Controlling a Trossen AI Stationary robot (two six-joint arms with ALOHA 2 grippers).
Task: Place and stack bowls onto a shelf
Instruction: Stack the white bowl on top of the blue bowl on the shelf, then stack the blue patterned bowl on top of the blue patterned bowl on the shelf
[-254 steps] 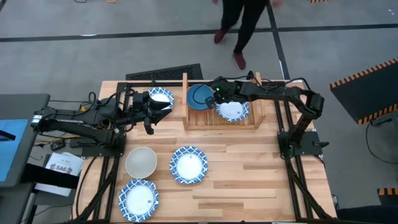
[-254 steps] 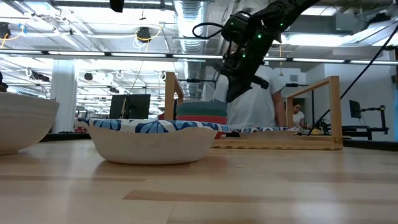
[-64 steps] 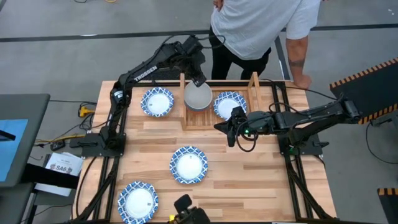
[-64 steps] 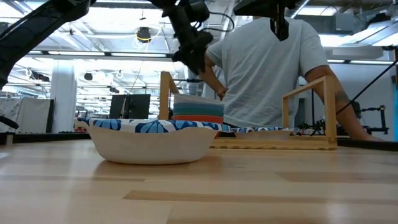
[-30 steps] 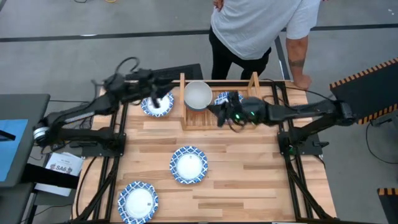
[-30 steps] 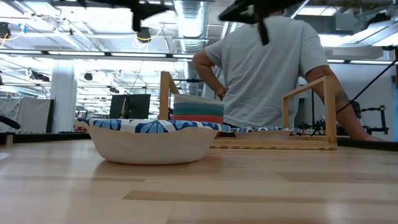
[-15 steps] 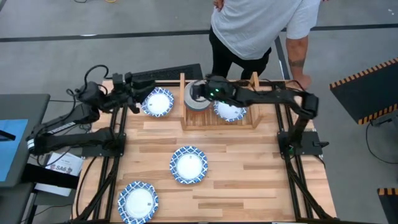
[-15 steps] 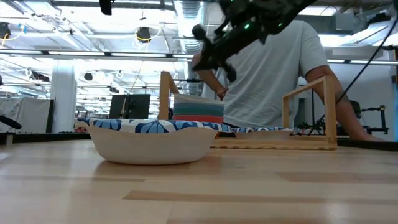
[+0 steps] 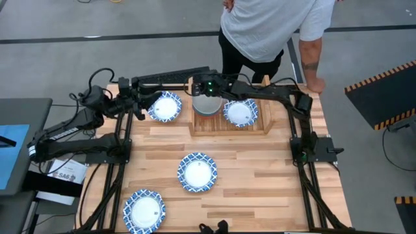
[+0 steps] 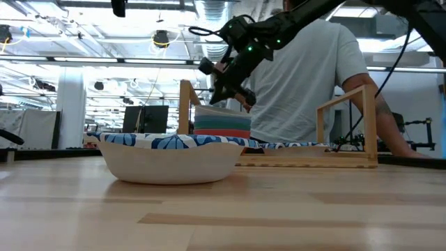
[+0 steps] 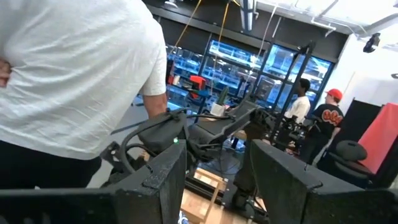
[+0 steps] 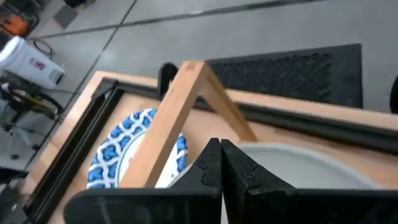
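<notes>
A stack of bowls (image 9: pixel 208 104), off-white on top, stands in the left half of the light-wood shelf (image 9: pixel 229 127). In the low view the stack (image 10: pixel 222 123) shows blue and red bowls under the off-white one. A blue-rimmed bowl (image 9: pixel 240 112) lies in the shelf's right half. My right gripper (image 9: pixel 203 91) is shut, close over the far side of the top bowl (image 12: pixel 298 167), beside a shelf post (image 12: pixel 177 112). My left gripper (image 9: pixel 143 103) is open and empty in the air, left of a blue-rimmed bowl (image 9: pixel 164 106) on the table. My right gripper's shut fingers (image 12: pixel 221 171) slant down just over the top off-white bowl's far rim (image 10: pixel 221 107); I cannot tell whether they touch it.
Two more blue-rimmed bowls lie on the table, one at the middle (image 9: pixel 197 172) and one at the near left (image 9: pixel 145 209). A person in a white shirt (image 9: pixel 266 26) stands at the far edge, a hand on the far right corner (image 9: pixel 316 84).
My right gripper has swung from over the middle of the shelf toward the table's far left, to the far side of the bowl stack. My left gripper has drawn back from over the blue-rimmed bowl toward the table's left edge. The off-white bowl has gone from the table onto the stack; the other bowls have stayed in place.
</notes>
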